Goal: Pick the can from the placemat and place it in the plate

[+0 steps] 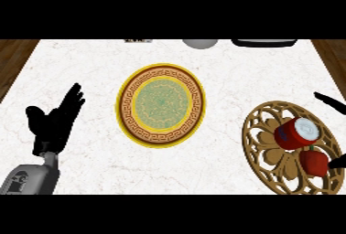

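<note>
Bare white counter [223, 59] surrounds the yellow-rimmed plate [161, 137] at centre; lower right, the red can [296, 134] lies on the wooden placemat [260, 137], right hand [332, 103] fingers unclear, left hand [57, 119] open-fingered.

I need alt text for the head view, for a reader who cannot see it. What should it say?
A red can lies tilted on a brown openwork placemat at the right of a white marble counter, with the right hand beside it, only black fingertips showing. A round plate with a yellow rim sits in the middle. The left hand rests open at the left.
</note>
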Controlling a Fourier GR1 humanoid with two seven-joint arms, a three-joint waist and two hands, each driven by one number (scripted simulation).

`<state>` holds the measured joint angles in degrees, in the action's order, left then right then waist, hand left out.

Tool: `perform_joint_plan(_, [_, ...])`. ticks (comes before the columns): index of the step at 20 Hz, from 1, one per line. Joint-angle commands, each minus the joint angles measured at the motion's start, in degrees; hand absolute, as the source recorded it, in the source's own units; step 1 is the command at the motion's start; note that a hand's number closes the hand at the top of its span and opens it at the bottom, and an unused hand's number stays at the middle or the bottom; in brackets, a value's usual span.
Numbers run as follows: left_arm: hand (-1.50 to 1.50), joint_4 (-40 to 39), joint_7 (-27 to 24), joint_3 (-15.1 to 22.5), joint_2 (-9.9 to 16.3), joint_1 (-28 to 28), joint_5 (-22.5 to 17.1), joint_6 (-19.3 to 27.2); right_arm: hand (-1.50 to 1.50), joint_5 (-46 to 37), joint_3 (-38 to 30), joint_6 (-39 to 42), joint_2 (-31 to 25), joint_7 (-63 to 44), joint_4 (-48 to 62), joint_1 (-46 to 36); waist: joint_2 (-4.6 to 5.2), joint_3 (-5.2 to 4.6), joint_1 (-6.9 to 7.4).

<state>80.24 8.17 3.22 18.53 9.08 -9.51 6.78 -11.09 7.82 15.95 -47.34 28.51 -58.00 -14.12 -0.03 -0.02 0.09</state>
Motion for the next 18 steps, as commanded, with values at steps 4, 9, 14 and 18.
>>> perform_joint_plan(4, [0.0, -1.38, -2.9, -0.45, -1.62, -1.53, 1.9, -1.21, -1.5, -7.44, 3.02, 1.02, 2.91, -8.81, -5.25, -0.38, 0.0, 0.0, 0.01])
perform_joint_plan(9, [0.0, 0.05, 0.5, -1.48, -2.78, -0.46, 2.41, -2.23, -1.5, -11.79, 0.86, 4.52, 5.54, -7.31, 0.77, -4.27, 0.08, 0.03, 0.23])
perform_joint_plan(14, [0.0, 6.33, 4.42, -1.2, -3.51, -1.9, 4.61, -1.53, -1.5, -13.97, -1.2, 6.97, 7.06, -13.34, -5.87, -2.64, -0.02, 0.02, 0.11])
perform_joint_plan(18, [0.0, 1.55, 3.33, -5.48, -1.5, 0.9, 2.76, -5.4, -1.5, -19.68, -1.29, 2.45, 11.3, -9.24, 3.12, -5.96, 0.09, 0.03, 0.23])
